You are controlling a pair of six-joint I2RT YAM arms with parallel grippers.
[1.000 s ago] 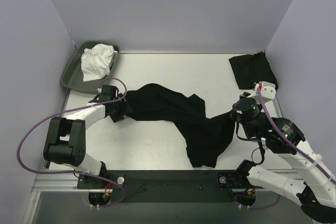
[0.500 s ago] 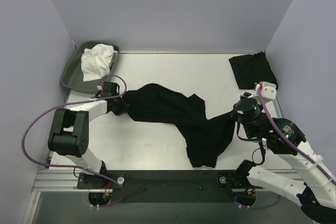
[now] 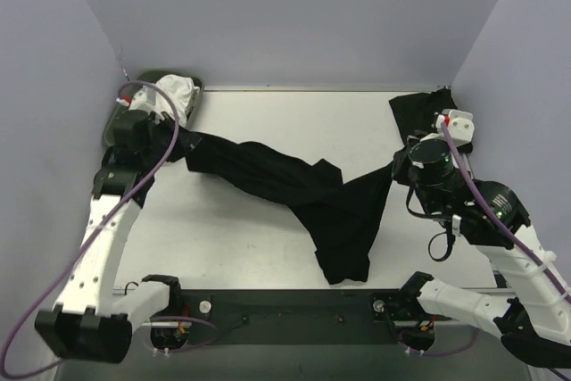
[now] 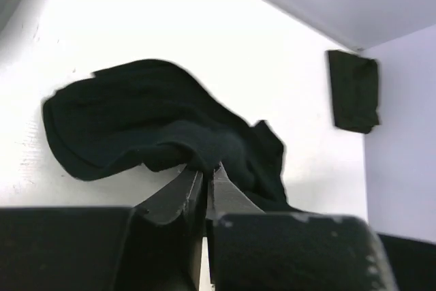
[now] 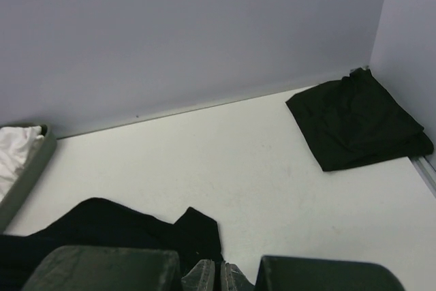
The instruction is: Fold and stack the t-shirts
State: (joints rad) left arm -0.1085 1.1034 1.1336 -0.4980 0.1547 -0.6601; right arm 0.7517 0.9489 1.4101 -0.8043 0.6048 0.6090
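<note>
A loose, unfolded black t-shirt (image 3: 303,202) of thin cloth is stretched across the white table (image 3: 268,113), running from just beside the shallow grey-green plastic tray (image 5: 27,172) out to the right, well away from it. The left gripper (image 4: 204,175), near the tray's right edge, has its fingers pinched tight on a bunched fold at that end of the shirt. The right gripper (image 5: 218,274), well apart from the tray, is likewise clamped together on the shirt's opposite edge, and the cloth rises to a peak there. Its middle sags onto the table between them. A crumpled white cloth (image 3: 178,91) lies in the tray. A second black t-shirt, folded (image 3: 428,118), rests along the same back wall as the tray, at the opposite corner.
</note>
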